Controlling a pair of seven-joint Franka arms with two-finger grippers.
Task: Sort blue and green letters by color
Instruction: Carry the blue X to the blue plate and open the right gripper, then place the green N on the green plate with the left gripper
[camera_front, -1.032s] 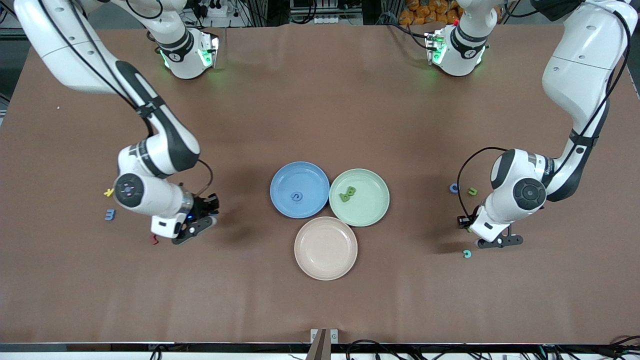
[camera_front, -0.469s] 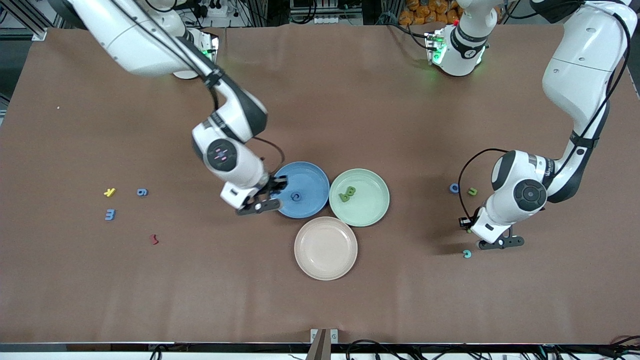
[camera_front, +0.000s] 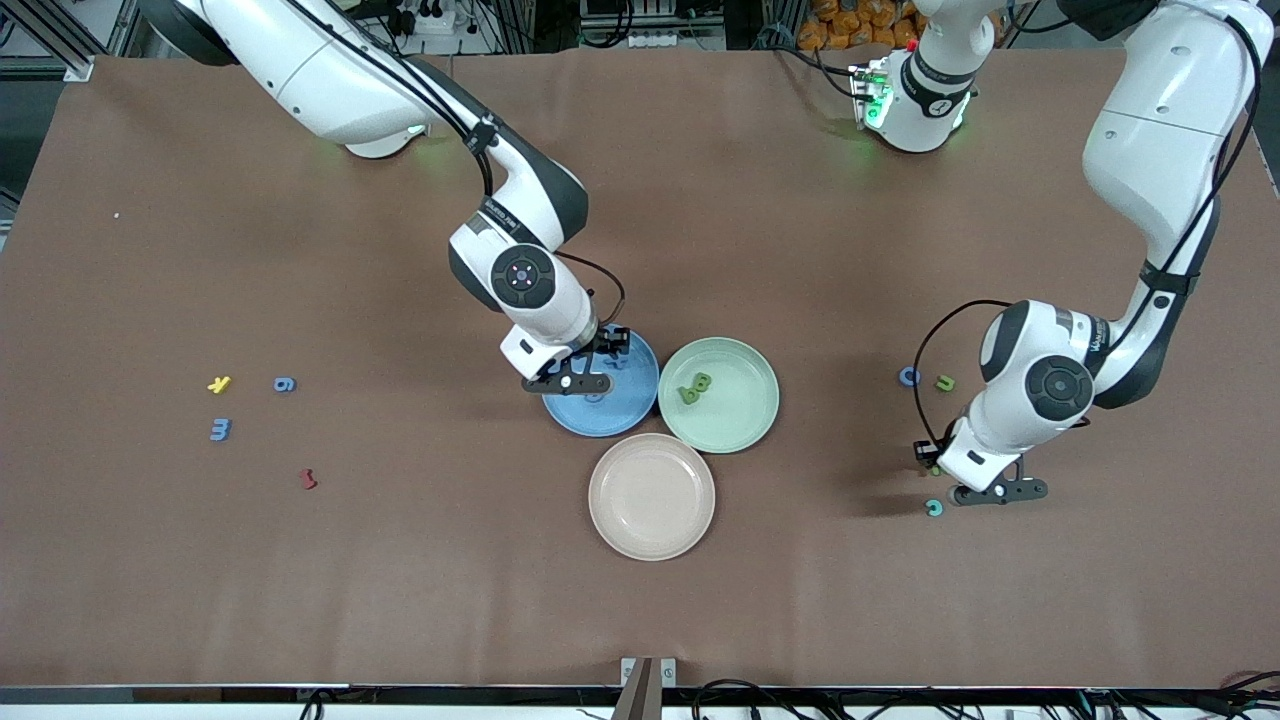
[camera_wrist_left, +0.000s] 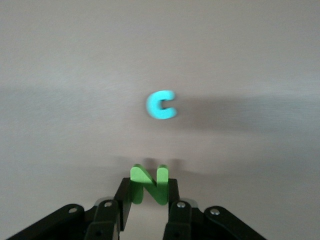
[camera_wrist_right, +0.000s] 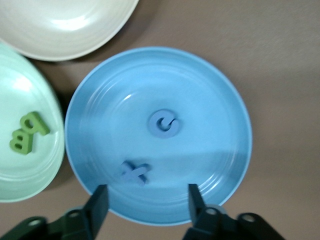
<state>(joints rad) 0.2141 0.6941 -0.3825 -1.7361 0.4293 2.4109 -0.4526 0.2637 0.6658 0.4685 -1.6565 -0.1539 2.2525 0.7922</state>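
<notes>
My right gripper (camera_front: 567, 384) hangs open and empty over the blue plate (camera_front: 625, 408). In the right wrist view (camera_wrist_right: 146, 202) a blue e (camera_wrist_right: 163, 123) and a blue + (camera_wrist_right: 134, 172) lie in that plate (camera_wrist_right: 210, 100). Green P and B (camera_front: 695, 388) lie in the green plate (camera_front: 745, 425). My left gripper (camera_front: 1000, 491) is low over the table at the left arm's end, shut on a green N (camera_wrist_left: 150, 184). A blue 9 (camera_front: 284, 384) and a blue E (camera_front: 220, 429) lie at the right arm's end. A green u (camera_front: 944, 382) lies near the left arm.
A beige plate (camera_front: 652, 497) stands nearer the camera than the other two. A teal c (camera_front: 934, 508) lies just beside the left gripper. A blue ring (camera_front: 909, 376) lies by the u. A yellow K (camera_front: 219, 384) and a dark-red squiggle (camera_front: 308, 479) lie near the E.
My right arm swung from beside the squiggle to over the blue plate, where the + now lies beside the e. The 9 came into view. My left gripper shifted slightly toward the teal c.
</notes>
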